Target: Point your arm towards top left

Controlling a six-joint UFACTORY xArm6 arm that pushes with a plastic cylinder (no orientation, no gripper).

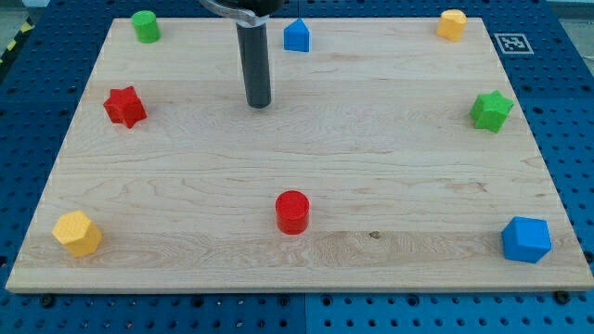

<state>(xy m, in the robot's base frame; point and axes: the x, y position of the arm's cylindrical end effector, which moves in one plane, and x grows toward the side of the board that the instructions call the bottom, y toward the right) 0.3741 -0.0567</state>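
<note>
My tip (258, 103) rests on the wooden board (306, 158) in its upper middle, left of centre. A small blue block (296, 35) with a pointed top sits just above and to the right of the tip. A green cylinder (145, 26) is at the top left corner. A red star block (124, 107) lies to the tip's left near the left edge. The tip touches no block.
A red cylinder (291, 211) stands in the lower middle. A yellow hexagon block (77, 233) is at the bottom left, a blue block (526, 239) at the bottom right, a green star (491, 111) at the right edge, a yellow block (452, 24) at the top right.
</note>
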